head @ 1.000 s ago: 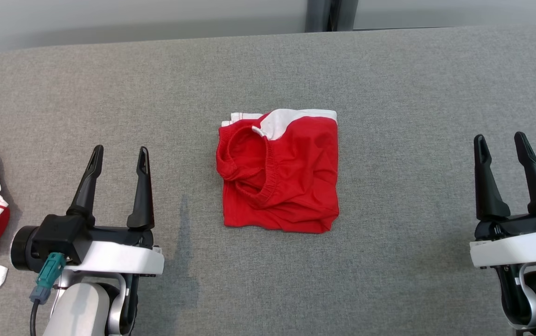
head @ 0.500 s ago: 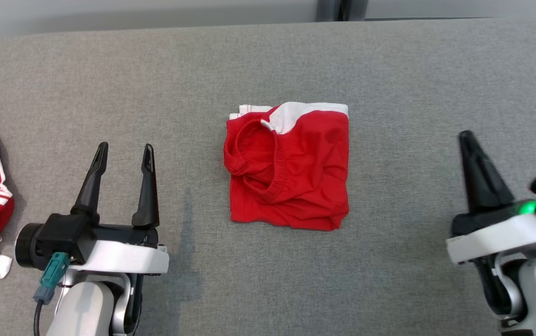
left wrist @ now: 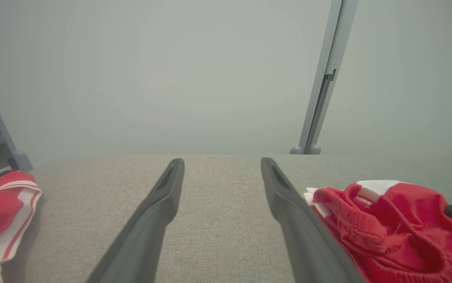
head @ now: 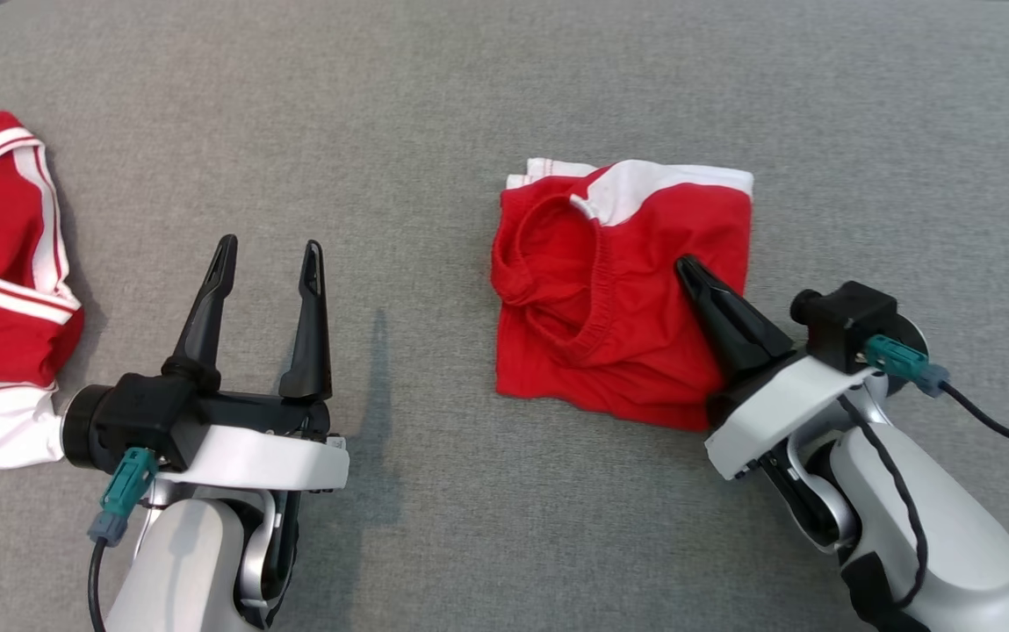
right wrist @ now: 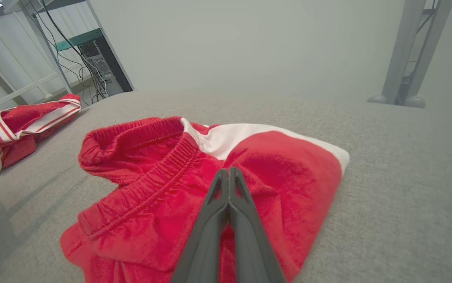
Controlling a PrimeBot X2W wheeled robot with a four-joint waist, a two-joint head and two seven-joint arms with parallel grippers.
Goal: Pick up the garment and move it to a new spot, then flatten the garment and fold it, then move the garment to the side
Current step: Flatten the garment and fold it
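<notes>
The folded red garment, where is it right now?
Head view: the folded red garment lies right of centre on the grey surface, beneath the shut right end effector.

We find the light bright, soft and even, and the grey woven fabric surface (head: pixel 469 88) reads matte. In the head view, shadows fall toward the frame's right. A faint streak lies at lower centre beside the left gripper (head: pixel 270 242), and a darker band edges the red-and-white striped garment (head: pixel 3 263) at the left. Focus there is crisp. Both wrist views bow near their edges: the grey metal post (left wrist: pixel 320 98) leans at upper right, the pale wall (left wrist: pixel 151 70) looks hazy, and the 2 finger bases are soft.
</notes>
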